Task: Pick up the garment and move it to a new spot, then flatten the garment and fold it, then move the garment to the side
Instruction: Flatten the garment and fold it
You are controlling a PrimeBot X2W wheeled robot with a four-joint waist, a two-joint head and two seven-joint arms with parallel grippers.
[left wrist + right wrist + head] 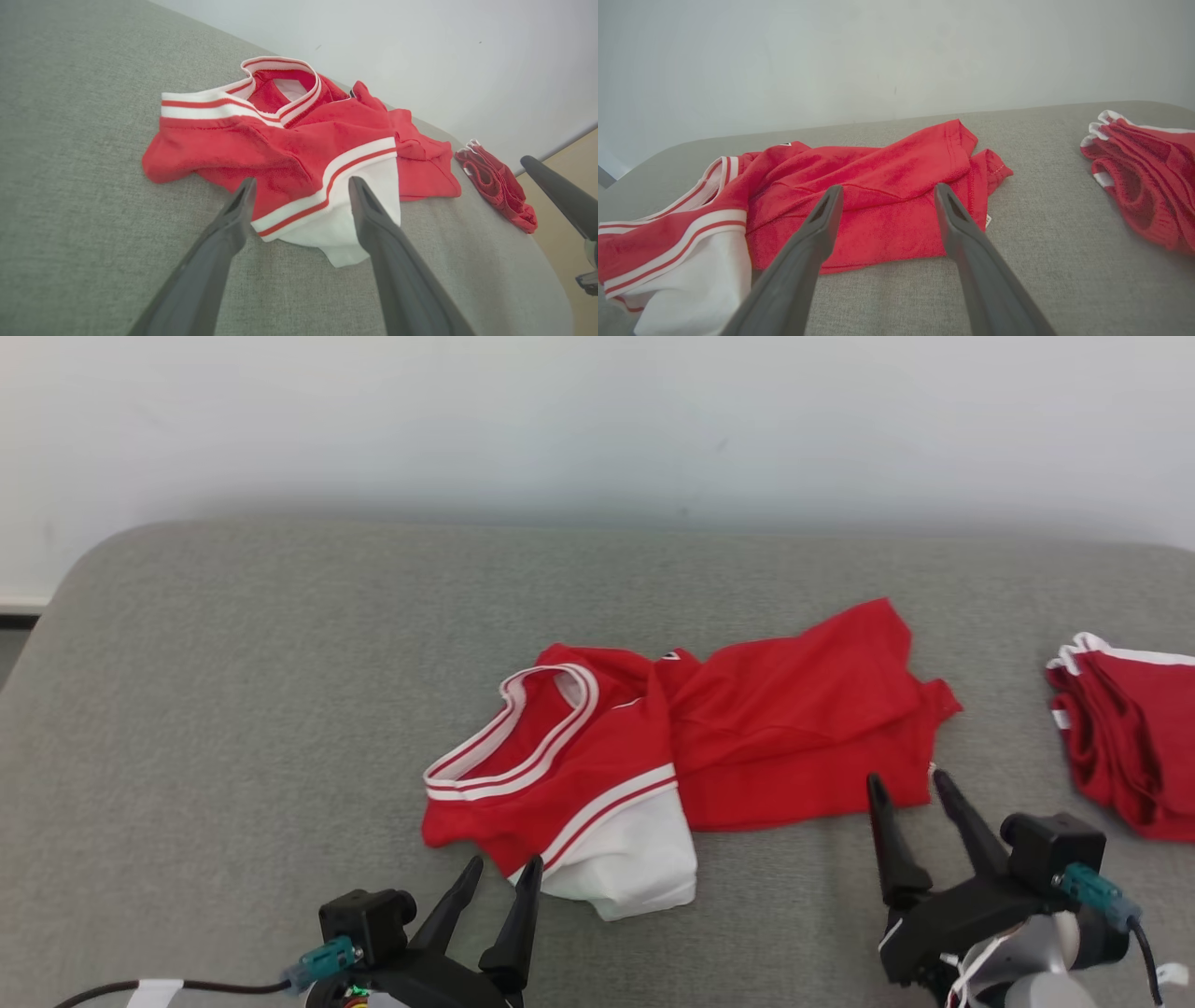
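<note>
Red jersey lies bunched at frame centre on the grey padded surface; both grippers are empty.
Left gripper at lower left and right gripper at lower right stand with fingers spread by the jersey's lower edge. Flattening looks due: pinch one layer at each outer corner, draw them apart evenly, and stay clear of the second red garment at the right edge.

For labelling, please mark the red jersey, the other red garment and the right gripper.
red jersey [794, 728], head view, body panel
other red garment [1130, 747], head view, red cloth
right gripper [906, 777], head view, between fingertips
</note>
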